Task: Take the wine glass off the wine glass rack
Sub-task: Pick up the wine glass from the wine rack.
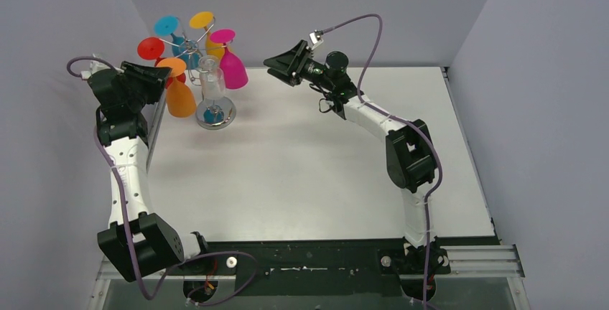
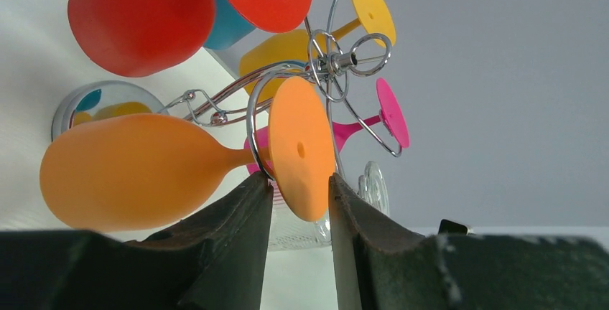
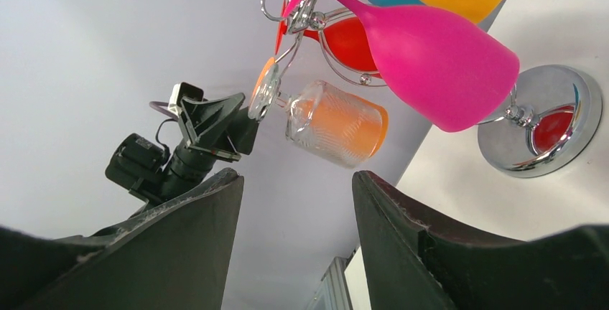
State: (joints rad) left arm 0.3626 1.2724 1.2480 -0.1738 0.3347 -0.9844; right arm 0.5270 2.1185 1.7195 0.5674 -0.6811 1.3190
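L gripper (image 2: 300, 182) at wine glass rack (image 2: 327, 62), fingers either side of orange wine glass (image 2: 129, 174) foot rim. Clamped or not: can't tell. Glass hung by stem in rack's wire loop, bowl down, beside rack base (image 2: 108, 98). R gripper (image 3: 296, 181) part open, holding nothing, well apart from rack, on pink glass (image 3: 438, 59) side.

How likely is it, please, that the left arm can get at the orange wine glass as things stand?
Probably yes: the fingers of the left hand flank the foot of the orange wine glass, which hangs on the wine glass rack, and nothing stands between them.
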